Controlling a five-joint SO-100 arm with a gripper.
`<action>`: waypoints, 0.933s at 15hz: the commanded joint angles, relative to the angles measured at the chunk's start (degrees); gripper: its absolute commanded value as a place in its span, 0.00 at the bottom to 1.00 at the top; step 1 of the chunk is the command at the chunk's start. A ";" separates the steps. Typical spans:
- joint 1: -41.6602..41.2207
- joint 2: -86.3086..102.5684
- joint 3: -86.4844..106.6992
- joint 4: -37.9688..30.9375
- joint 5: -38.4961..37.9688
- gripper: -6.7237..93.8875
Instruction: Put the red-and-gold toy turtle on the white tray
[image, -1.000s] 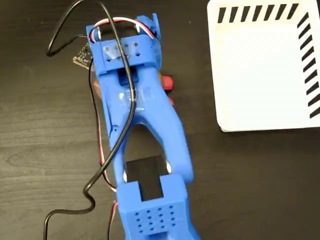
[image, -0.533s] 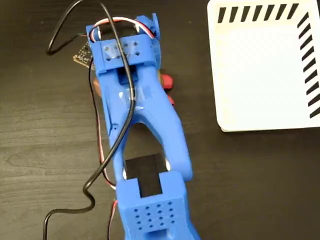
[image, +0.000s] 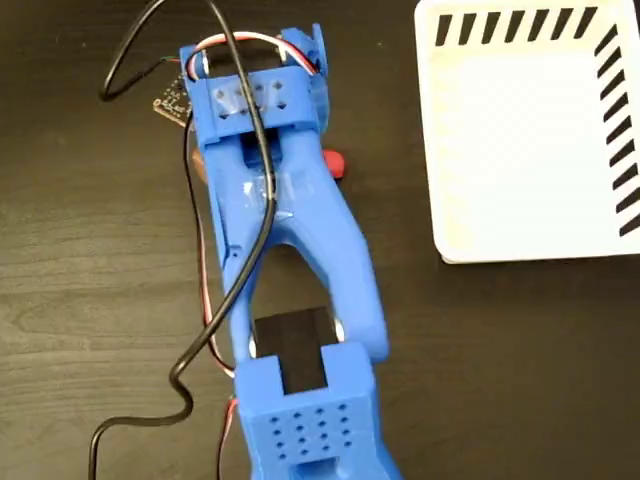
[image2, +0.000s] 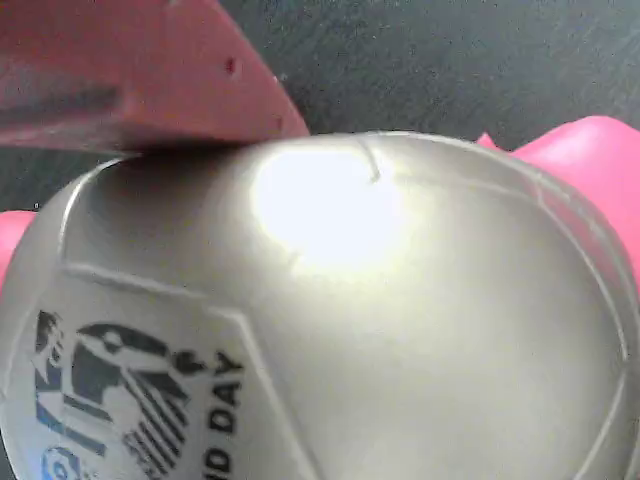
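A: Start with the fixed view. What do you have?

B: Your arm lies along the table and its wrist block covers the turtle. Only a red bit pokes out at the arm's right edge. That makes sense: you come down from above, so the arm hides what it is reaching for. The tray sits well apart at the upper right, bare, with black stripes along its top and right edges. The turtle is not on it yet.

A: Can you read the jaws from there?

B: No. The arm's body is over them, so you cannot tell from this view how wide they stand.

A: Then the wrist view.

B: The gold shell fills nearly the whole picture, so your camera is very close over the turtle. A black printed mark shows at lower left, and red rim shows at the far left and far right edges. One red finger lies across the top left, its edge right at the shell's upper rim. I cannot say whether it touches.

A: And the other finger?

B: Out of sight. You cannot tell whether the jaws are closed on the shell or only set around it. My reading is that you are at the grasp, with the finger low at the dome's side because a squishy, rounded toy would slip from a high pinch.

A: What worries you?

B: The shiny dome may squirt out as you close.
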 joint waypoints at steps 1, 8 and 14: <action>-0.44 6.68 -3.16 4.66 -0.62 0.06; 0.26 23.38 -11.69 14.77 -5.27 0.06; 10.20 33.84 -9.23 15.82 -14.24 0.06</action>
